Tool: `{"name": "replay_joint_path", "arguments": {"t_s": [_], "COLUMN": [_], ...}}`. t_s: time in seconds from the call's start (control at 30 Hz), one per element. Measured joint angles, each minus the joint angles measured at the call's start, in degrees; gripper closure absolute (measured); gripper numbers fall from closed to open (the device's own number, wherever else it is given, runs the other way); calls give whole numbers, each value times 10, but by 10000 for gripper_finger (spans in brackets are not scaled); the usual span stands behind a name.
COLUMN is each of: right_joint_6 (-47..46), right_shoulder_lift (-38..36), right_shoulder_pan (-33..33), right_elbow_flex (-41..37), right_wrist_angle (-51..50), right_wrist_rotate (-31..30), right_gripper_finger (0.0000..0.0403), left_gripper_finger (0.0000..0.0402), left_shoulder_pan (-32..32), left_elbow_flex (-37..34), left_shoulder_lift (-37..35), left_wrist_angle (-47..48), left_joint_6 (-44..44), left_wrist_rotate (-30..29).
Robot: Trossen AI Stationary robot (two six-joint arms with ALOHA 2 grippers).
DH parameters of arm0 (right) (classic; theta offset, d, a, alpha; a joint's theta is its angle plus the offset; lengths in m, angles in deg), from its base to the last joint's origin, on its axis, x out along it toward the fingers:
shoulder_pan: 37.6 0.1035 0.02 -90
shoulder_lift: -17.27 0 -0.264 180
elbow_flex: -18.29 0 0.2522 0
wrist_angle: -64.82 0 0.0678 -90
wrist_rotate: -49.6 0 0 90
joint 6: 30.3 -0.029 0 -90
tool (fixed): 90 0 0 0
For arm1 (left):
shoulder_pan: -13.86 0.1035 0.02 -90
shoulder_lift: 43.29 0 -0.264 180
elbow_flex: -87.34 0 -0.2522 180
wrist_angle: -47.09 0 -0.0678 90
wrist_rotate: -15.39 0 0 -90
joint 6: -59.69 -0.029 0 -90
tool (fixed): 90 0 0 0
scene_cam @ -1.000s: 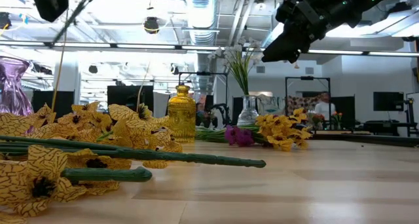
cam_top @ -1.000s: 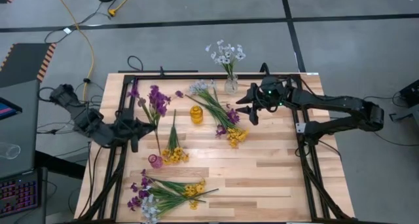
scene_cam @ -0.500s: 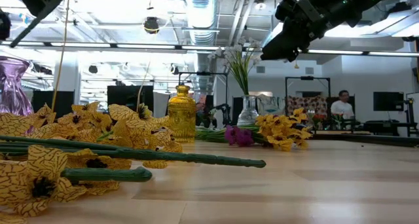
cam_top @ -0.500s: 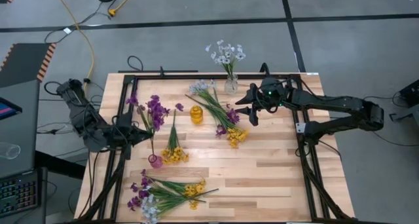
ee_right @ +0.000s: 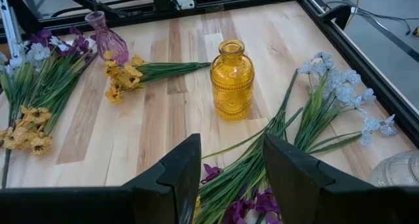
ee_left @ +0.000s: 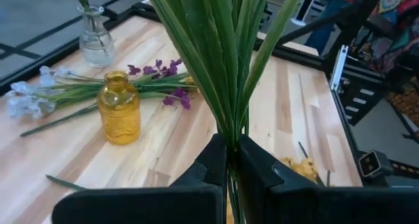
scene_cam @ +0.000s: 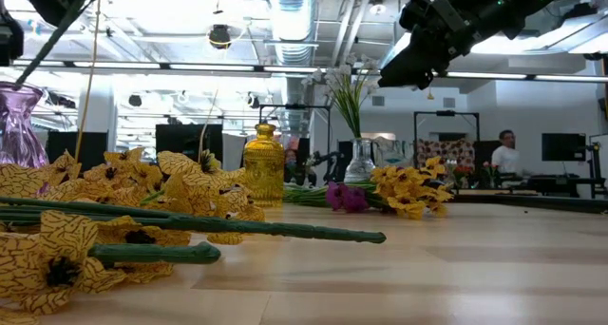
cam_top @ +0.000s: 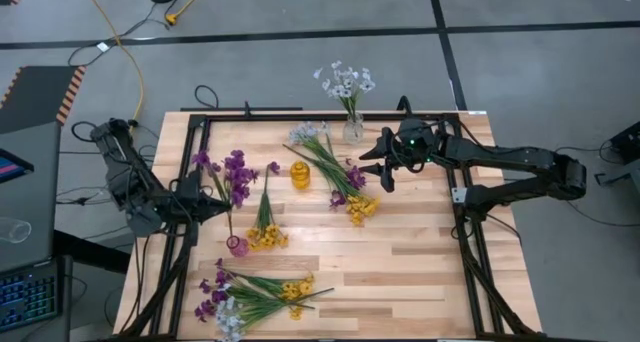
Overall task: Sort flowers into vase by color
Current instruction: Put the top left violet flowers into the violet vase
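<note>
A yellow cable snakes across the grey floor beside a keyboard.

The surface is pale wood with light and tan striped planks, framed in black. The yellow vase is amber glass with a beaded texture; the purple vase is pinkish-violet; the clear vase is colourless. Flowers come in purple, yellow and pale blue-white, all on green stems. Close up in the low view, yellow petals carry fine dark veining. Both arms are black.
</note>
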Motion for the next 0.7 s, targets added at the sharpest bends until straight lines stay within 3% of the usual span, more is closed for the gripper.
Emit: {"name": "replay_joint_path", "arguments": {"t_s": [0.47,0.7], "right_joint_6": [1,1], "right_shoulder_lift": [0,0], "right_shoulder_pan": [0,0], "right_elbow_flex": [0,0], "right_wrist_angle": [3,2], "right_wrist_rotate": [0,0], "right_gripper_finger": [211,211], "left_gripper_finger": [397,394], "left_shoulder_pan": [-9,-9], "left_elbow_flex": [-58,-61], "left_shoulder_lift": [34,57], "left_wrist_angle": [-4,-6], "left_joint_6": [70,77], "left_wrist_rotate": [-16,7]}}
